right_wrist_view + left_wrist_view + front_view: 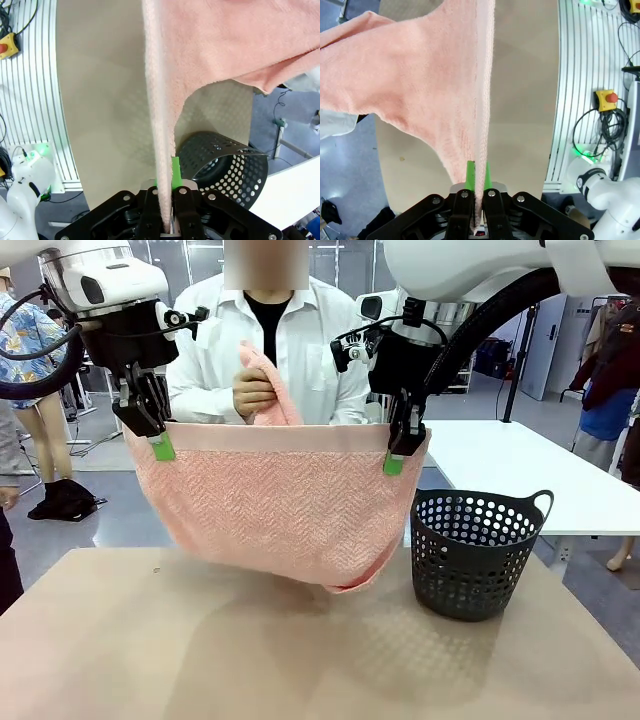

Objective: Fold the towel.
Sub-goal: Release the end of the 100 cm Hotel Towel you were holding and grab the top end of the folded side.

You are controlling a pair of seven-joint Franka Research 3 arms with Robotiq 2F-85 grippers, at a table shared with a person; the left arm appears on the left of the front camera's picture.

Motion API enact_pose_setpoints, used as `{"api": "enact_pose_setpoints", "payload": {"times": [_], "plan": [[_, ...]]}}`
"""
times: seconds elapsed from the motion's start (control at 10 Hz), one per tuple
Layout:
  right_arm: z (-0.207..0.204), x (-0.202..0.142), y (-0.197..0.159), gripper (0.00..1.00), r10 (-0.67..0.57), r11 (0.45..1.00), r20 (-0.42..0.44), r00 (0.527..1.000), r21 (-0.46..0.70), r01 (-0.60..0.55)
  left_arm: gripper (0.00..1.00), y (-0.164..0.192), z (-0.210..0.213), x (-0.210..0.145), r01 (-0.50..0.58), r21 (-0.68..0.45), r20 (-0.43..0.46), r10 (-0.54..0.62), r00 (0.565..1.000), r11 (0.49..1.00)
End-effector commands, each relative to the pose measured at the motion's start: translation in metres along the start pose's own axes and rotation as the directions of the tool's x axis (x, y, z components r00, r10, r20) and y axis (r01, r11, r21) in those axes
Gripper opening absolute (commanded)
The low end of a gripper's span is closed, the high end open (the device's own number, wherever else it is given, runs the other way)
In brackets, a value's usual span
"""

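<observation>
Hanging above the middle to far part of the tan table, the towel is stretched between both grippers. Its lower fold sags close to the tabletop without clearly touching it. A dark perforated basket stands upright on the table, just beside the towel's lower right corner. The left gripper is clamped on the towel's upper left corner, green pads pressed on the smooth border band; the left wrist view shows the cloth pinched between both fingers. The right gripper is clamped on the upper right corner in the same manner, as the right wrist view confirms. Both grippers sit at about equal height, with the border band taut and level between them. Behind the towel, a person in a white shirt holds the far end of the cloth bunched in one hand at chest level.
</observation>
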State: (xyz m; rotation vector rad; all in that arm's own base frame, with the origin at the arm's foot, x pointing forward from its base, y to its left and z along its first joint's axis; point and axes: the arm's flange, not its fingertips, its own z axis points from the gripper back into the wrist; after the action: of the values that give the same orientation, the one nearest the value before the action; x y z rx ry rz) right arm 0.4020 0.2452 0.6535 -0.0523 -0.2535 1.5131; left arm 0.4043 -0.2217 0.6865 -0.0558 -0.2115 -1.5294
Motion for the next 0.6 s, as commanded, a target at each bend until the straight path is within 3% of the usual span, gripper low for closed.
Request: {"api": "enact_pose_setpoints", "payload": {"times": [0.0,0.5], "plan": [[-0.0001,-0.0007,-0.0002,0.00,0.000,1.000,-0.003,1.000,-0.001,0.000,0.00,-0.0003,0.0011,-0.0001,0.003,0.003,0.001,-0.003,1.000,1.000],[-0.0001,-0.0007,-0.0002,0.00,0.000,1.000,-0.003,1.000,-0.001,0.000,0.00,-0.0003,0.0011,-0.0001,0.003,0.003,0.001,-0.003,1.000,1.000]]}}
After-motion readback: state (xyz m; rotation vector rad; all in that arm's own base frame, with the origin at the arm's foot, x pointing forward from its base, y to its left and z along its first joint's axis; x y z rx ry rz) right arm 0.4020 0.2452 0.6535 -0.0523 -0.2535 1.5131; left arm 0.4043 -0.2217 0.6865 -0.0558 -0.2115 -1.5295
